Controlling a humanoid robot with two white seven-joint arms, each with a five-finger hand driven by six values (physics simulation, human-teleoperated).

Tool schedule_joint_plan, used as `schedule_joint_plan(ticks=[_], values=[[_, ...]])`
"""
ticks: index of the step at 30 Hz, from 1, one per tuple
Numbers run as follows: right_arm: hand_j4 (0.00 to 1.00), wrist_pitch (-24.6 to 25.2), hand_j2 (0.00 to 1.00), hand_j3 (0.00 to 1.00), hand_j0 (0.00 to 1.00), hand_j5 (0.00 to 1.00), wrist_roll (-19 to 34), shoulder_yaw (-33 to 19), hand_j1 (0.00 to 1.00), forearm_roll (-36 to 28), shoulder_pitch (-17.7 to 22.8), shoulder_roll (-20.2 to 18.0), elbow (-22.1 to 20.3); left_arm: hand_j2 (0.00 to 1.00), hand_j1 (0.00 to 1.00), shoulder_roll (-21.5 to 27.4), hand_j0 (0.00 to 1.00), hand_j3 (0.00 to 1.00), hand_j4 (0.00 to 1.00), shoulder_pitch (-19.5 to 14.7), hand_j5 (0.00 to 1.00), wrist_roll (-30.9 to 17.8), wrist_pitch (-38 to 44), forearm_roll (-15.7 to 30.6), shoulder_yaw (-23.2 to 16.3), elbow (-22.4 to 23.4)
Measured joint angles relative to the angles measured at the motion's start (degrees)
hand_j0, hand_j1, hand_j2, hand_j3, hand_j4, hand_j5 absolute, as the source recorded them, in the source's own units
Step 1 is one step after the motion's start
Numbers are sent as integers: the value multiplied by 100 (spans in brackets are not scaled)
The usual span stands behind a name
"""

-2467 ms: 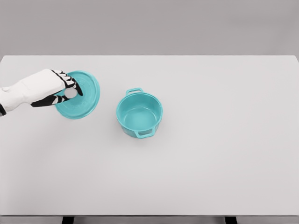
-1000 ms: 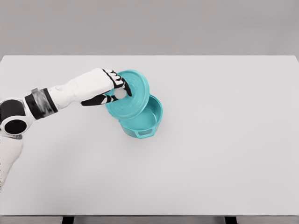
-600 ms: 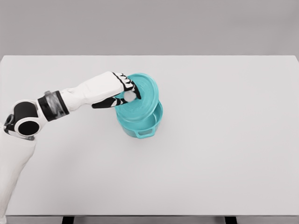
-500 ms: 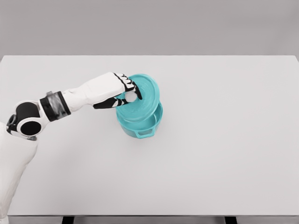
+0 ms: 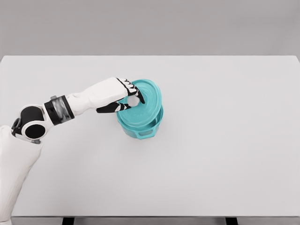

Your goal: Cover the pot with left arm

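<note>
On the white surface (image 5: 225,154) left of middle stands the pot (image 5: 143,127); the lid (image 5: 146,105) hovers tilted just above its mouth, knob pinched in the left hand (image 5: 127,97), needing levelling and lowering

So the teal pot (image 5: 140,125) is sitting upright a bit left of the middle of the white table (image 5: 225,140), with one of its loop handles poking out toward the front, and most of its body is hiding under the lid. The matching teal lid (image 5: 140,103) is a round, flat-ish disc with ringed ridges, and it's hanging tilted right over the pot's opening, its near-left edge dipping toward the rim while the far-right edge is riding higher. Can't really tell if the low edge is touching the rim.
</note>
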Motion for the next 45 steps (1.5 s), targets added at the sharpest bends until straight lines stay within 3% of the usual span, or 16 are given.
schedule_joint_plan(ticks=[22,45], values=[[100,0,100,100,100,100,0,0,100,0,0,0,1,60,60,-168,60,60,60,26,60,0,0,-2,6,282],[100,0,100,100,100,100,0,0,100,0,-9,0,1,72,72,-170,72,72,72,26,72,0,0,-7,11,387]])
